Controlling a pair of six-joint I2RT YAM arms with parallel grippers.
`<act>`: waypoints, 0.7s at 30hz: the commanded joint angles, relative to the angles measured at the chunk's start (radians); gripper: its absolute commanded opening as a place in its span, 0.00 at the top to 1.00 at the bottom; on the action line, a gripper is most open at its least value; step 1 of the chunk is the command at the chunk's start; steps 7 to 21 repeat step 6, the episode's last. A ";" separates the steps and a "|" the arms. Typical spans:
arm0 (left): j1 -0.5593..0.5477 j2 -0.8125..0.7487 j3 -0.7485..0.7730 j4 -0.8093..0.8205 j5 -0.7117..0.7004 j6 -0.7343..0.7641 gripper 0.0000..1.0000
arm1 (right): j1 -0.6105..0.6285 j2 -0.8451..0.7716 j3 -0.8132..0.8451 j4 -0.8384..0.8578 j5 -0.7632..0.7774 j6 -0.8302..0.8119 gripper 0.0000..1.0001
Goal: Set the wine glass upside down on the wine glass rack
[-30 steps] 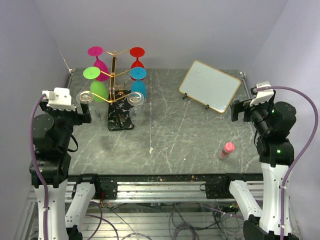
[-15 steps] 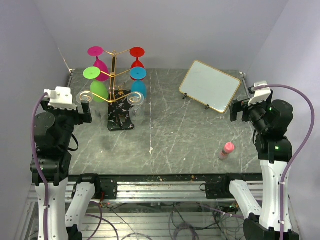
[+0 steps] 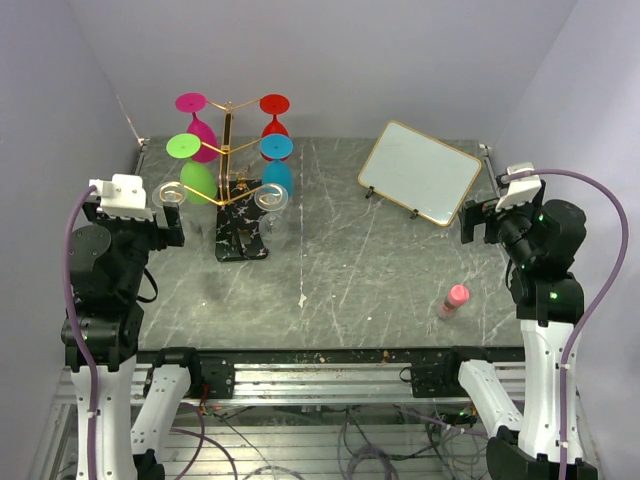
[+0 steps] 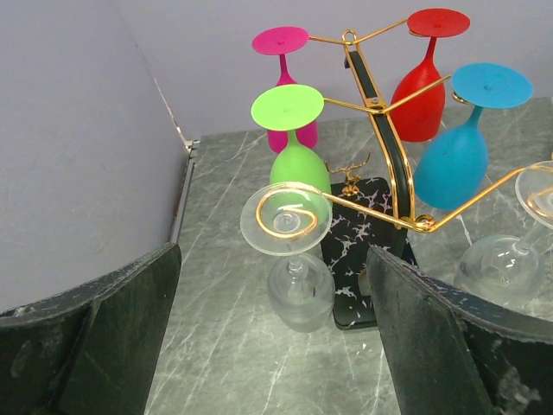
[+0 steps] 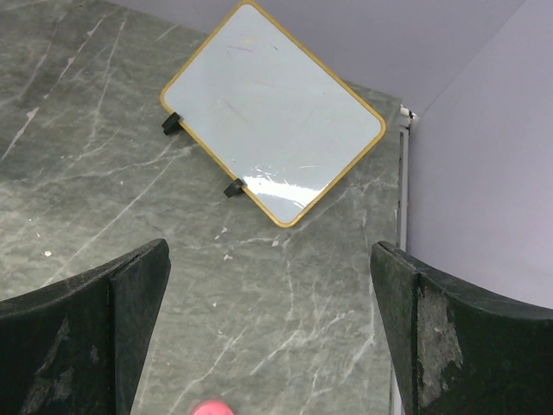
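The wine glass rack [image 3: 227, 150] is a thin gold tree on a black base [image 3: 243, 238] at the back left. Pink [image 3: 200, 128], red [image 3: 274, 122], green [image 3: 196, 175] and blue [image 3: 277, 172] glasses hang on it upside down. A clear wine glass [image 4: 300, 290] hangs upside down from the lower left spiral arm, and a second clear one [image 4: 510, 259] from the lower right arm. My left gripper [image 3: 168, 228] is open just left of the rack, and its fingers [image 4: 130, 337] frame the left clear glass without touching it. My right gripper [image 3: 478, 220] is open and empty at the right.
A gold-framed whiteboard [image 3: 420, 172] leans on its stand at the back right, below and ahead of the right gripper [image 5: 269, 259]. A small pink object [image 3: 455, 298] lies on the marble table near the right arm. Walls close in the left, back and right sides.
The right arm's upper part has drawn slightly inward and settled. The left arm has barely shifted. Both grippers stay open, and the glasses hang as before.
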 commanded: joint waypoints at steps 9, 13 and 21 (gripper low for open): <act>0.011 -0.006 -0.011 0.006 0.023 0.006 0.02 | -0.009 -0.005 -0.016 0.009 0.004 -0.006 0.00; 0.011 -0.006 -0.011 0.006 0.023 0.006 0.02 | -0.009 -0.005 -0.016 0.009 0.004 -0.006 0.00; 0.011 -0.006 -0.011 0.006 0.023 0.006 0.02 | -0.009 -0.005 -0.016 0.009 0.004 -0.006 0.00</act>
